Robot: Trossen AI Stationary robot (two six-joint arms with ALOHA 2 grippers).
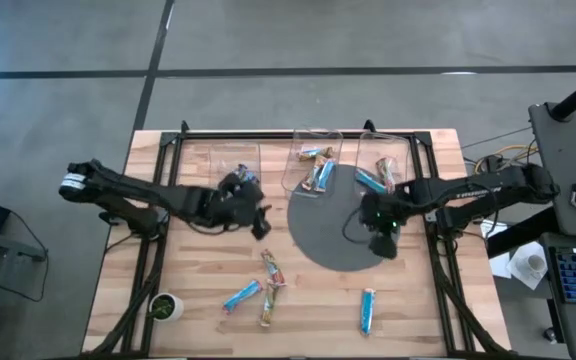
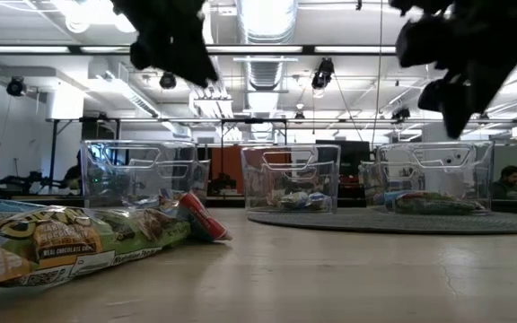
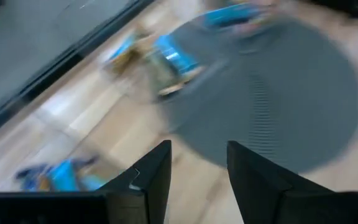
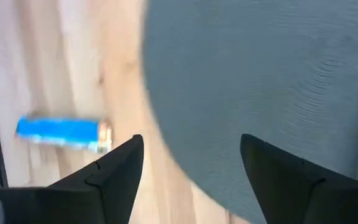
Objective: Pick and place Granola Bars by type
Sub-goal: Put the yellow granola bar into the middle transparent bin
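Several granola bars lie flat on the wood near the table's near edge: a multicoloured one (image 1: 273, 266), a blue one (image 1: 241, 296), a tan-green one (image 1: 269, 306) and a blue one (image 1: 368, 310). More sit in the middle bin (image 1: 316, 160) and right bin (image 1: 383, 172). My left gripper (image 1: 259, 218) hovers open and empty near the left bin (image 1: 230, 160), above the wood at the mat's edge (image 3: 197, 168). My right gripper (image 1: 383, 238) hovers open and empty over the grey mat's near-right part (image 4: 191, 171); a blue bar (image 4: 61, 132) lies on the wood beyond its fingers.
A round grey mat (image 1: 343, 228) lies mid-table under the middle and right bins. A white pot with a green plant stands at the near-left corner. In the low view a tan-green bar (image 2: 70, 238) lies close up, and both grippers hang well above the tabletop. Arm frames run along both table sides.
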